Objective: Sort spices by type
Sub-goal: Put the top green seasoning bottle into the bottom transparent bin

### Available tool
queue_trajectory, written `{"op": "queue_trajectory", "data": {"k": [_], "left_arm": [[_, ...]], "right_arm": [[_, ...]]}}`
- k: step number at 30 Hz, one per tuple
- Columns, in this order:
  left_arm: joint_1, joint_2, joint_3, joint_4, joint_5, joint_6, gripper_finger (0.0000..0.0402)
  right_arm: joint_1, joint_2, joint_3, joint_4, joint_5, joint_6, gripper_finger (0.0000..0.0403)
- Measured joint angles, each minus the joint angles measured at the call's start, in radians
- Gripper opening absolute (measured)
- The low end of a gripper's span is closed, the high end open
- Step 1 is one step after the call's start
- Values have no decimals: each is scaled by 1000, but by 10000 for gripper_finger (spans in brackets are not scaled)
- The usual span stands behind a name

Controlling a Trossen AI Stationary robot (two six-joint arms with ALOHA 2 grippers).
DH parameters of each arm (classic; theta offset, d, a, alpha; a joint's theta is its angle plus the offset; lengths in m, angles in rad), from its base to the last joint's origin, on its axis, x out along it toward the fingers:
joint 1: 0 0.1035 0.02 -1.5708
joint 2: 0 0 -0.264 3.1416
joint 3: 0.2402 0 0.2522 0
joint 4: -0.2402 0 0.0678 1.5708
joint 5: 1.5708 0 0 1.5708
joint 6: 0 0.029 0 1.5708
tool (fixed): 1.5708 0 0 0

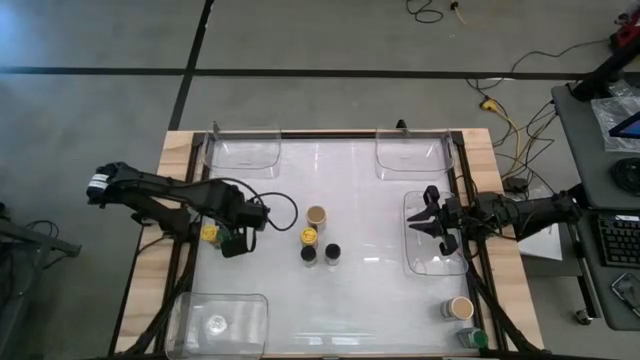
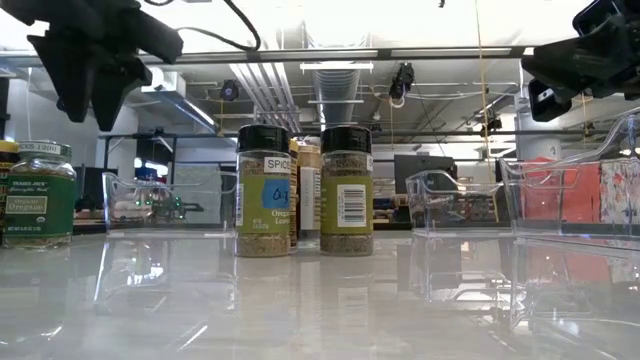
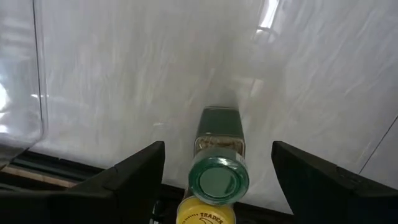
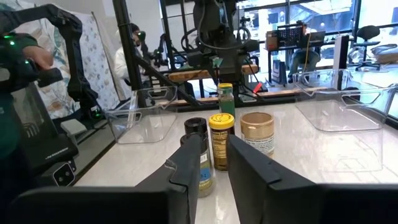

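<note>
My left gripper (image 3: 217, 146) points down, open, above a green-lidded spice jar (image 3: 217, 177) that stands upright on the white table near its left edge. One finger stands on each side of the jar, clear of it. A yellow-lidded jar (image 1: 209, 233) stands right beside it. In the low view the left gripper (image 2: 85, 105) hangs above the green-lidded jar (image 2: 38, 195). In mid-table stand a tan-lidded jar (image 1: 316, 215), a yellow-lidded jar (image 1: 309, 236) and two black-lidded jars (image 1: 320, 253). My right gripper (image 1: 428, 218) waits level over the right-hand tray, shut to a narrow gap, holding nothing.
Clear trays stand at the far left (image 1: 243, 150), far right (image 1: 410, 155), right edge (image 1: 435, 255) and near left (image 1: 220, 320). A tan-lidded jar (image 1: 460, 308) and a green-lidded jar (image 1: 472, 338) stand at the near right corner. Bare table lies between the left pair and the middle jars.
</note>
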Motion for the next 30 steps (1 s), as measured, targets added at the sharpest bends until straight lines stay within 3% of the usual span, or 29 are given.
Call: {"op": "queue_trajectory", "data": {"k": [14,30], "left_arm": [[-1,-8,-126,-33,28,9,279],[-2,-35,-252,73,28,115,279]], "right_arm": [[0,0,0,0,0,0,93],[0,0,0,0,0,0,60]]}}
